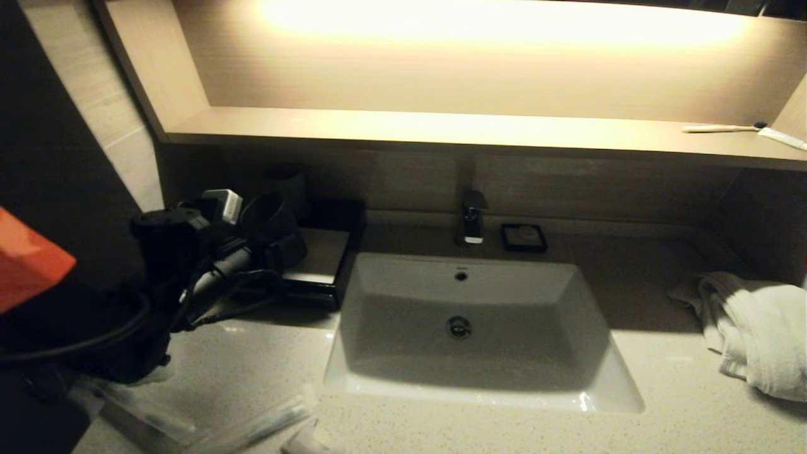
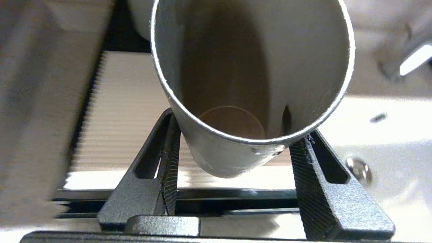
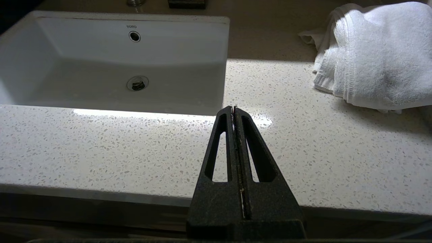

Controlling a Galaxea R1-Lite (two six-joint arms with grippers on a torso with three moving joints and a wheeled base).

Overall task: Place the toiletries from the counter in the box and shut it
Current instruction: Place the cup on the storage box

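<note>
Box [image 1: 318, 258] at bench [image 1: 265, 366] back-left corner; my left end effector [image 2: 233, 148] above it pinching dark cup [image 2: 251, 67]; right end effector [image 3: 233, 109] pressed together.

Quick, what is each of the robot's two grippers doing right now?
Left gripper: fingers closed on the round cup, held over the box.
Right gripper: fingers shut, holding nothing, above the counter.

The left gripper [image 2: 233, 152] has matte black, grainy fingers [image 2: 332, 199] with slotted cut-outs and ridged inner pads. Black cables loop along its black arm. The right gripper [image 3: 233, 109] has matching slotted black fingers.
</note>
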